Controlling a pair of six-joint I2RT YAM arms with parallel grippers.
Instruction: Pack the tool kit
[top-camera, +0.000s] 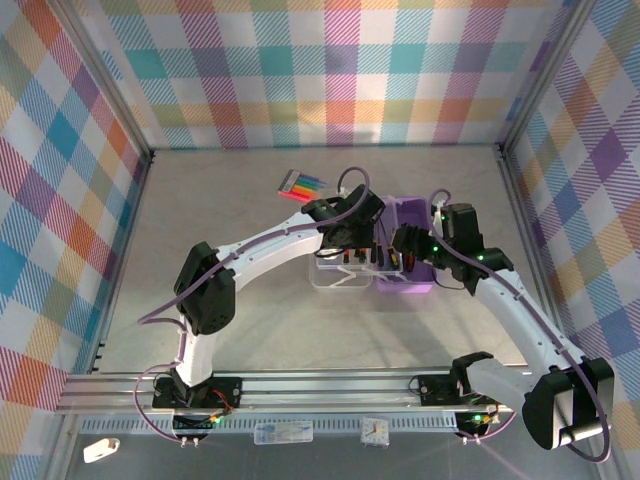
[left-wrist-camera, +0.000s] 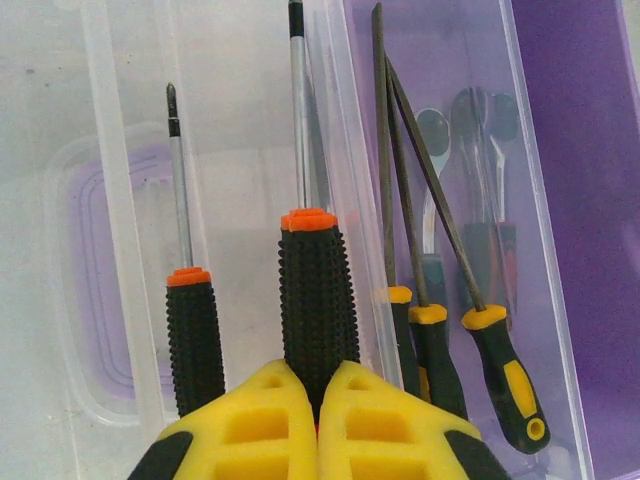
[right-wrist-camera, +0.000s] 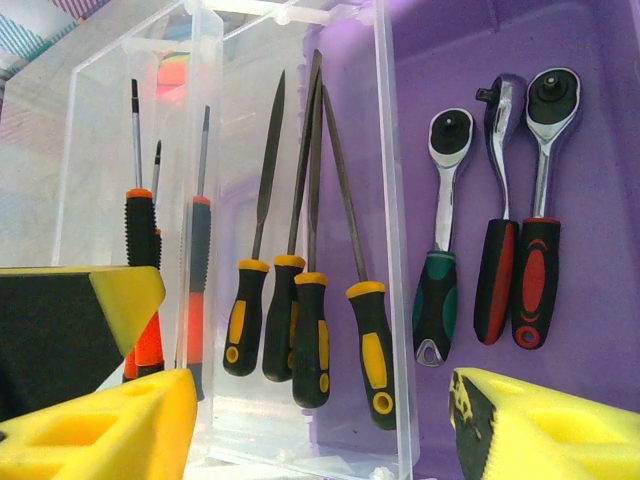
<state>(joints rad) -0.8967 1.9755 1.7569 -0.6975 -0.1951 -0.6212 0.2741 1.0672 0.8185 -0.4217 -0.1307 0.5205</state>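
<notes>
Grips a screwdriver in the left tool over the clear lid, per left wrist. Holds right tool wide, facing ratchets and perhaps files, in the box at the table middle.

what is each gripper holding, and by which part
Left gripper pinches a screwdriver by the butt end of its black handle. Right gripper is open, holding nothing.

Bare purple floor right of 3 ratchets; clear wall at their left.
</notes>
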